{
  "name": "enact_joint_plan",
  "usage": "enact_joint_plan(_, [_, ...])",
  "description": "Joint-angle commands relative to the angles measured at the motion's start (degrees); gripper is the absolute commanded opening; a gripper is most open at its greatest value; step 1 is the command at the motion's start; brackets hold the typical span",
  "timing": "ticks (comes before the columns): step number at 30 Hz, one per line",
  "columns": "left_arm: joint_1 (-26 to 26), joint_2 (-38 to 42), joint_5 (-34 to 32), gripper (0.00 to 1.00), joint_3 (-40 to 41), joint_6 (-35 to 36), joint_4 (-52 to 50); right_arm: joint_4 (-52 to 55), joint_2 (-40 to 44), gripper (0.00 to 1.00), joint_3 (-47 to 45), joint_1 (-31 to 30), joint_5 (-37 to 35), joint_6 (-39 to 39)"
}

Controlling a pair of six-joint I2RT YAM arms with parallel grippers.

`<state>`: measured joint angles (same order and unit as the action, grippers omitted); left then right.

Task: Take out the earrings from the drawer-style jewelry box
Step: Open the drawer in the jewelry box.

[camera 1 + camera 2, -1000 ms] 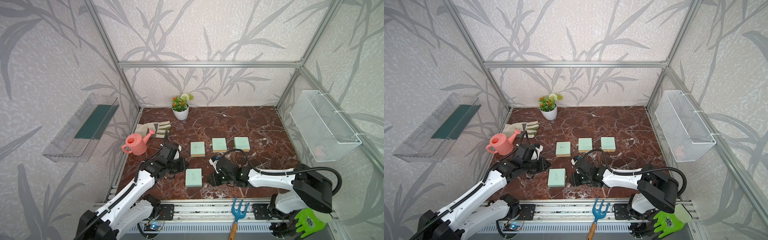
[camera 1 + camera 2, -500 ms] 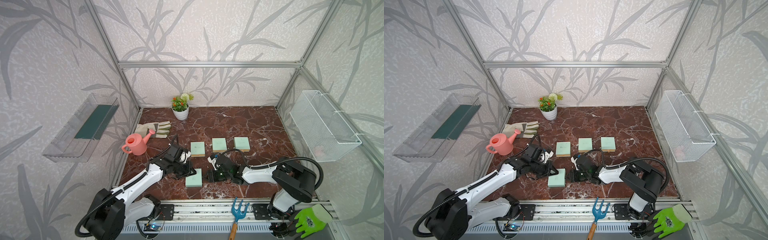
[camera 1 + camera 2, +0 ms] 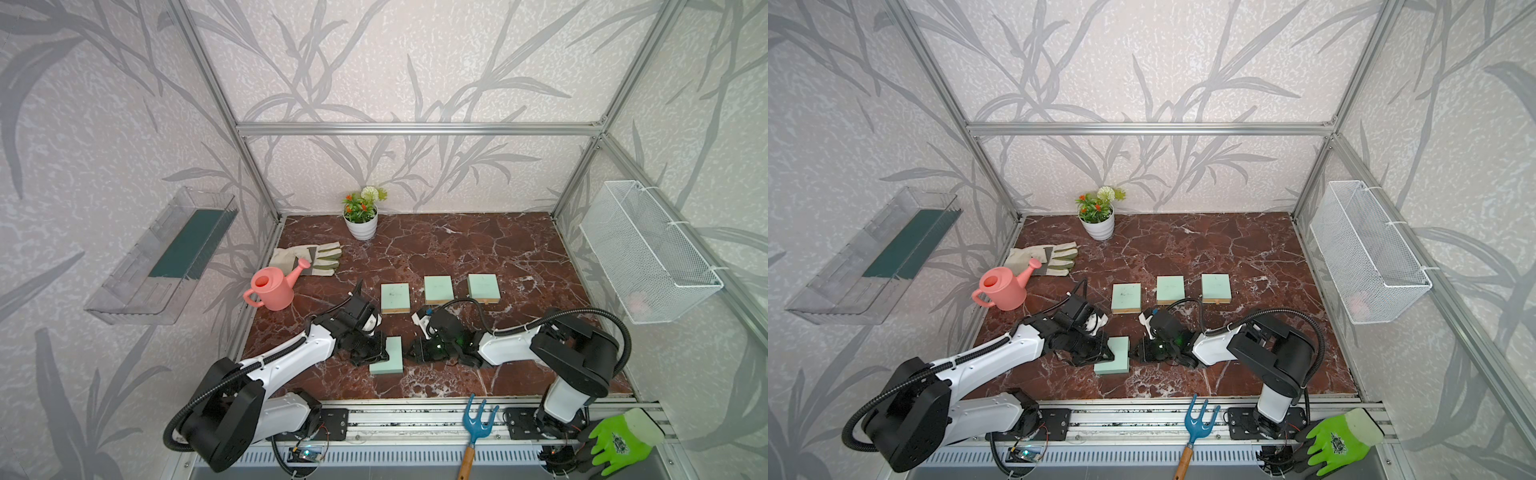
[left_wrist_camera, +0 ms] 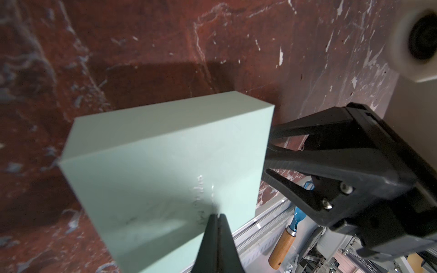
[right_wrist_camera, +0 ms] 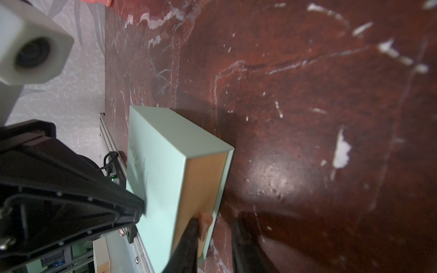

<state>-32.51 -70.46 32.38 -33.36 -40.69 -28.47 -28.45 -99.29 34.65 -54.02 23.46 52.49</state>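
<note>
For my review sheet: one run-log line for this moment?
phase: reaching drawer tab | left gripper: shut, tips on near mint-green box | right gripper: open around tab | drawer: closed | earrings: unseen

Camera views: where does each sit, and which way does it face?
Top views: high behind the arms, looking down on the table; both arms whole, left claw and right claw at the nearest mint-green box.
Left wrist: on the left arm, facing the box's top; its shut fingertips and the right claw show.
Right wrist: on the right arm, facing the tan drawer front; its fingers and the left claw show.
All share that box.
</note>
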Motion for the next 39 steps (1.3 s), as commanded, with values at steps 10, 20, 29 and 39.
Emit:
enact_joint_plan(10, [-0.57, -1.03, -3.69, 0.00, -0.82, 0.59, -2.73, -11.77, -1.08, 0.00, -2.87, 0.41, 1.55, 2.10])
enact_joint_plan(20, [-0.68, -0.92, -6.72, 0.00, -1.27, 0.56, -4.78, -11.10, 0.73, 0.00, -5.15, 0.49, 0.10, 1.48])
enact_joint_plan(29, [-0.69, -1.67, -7.77, 0.00, -1.48, 0.70, -5.39, -10.61, 1.18, 0.00, -6.95, 0.78, -1.44, 1.57])
enact_joint_plan(39, [-0.63, -1.63, -7.97, 0.00, -1.60, 0.80, -5.63, -4.16, 7.70, 0.00, -8.98, 1.98, -4.39, -0.44])
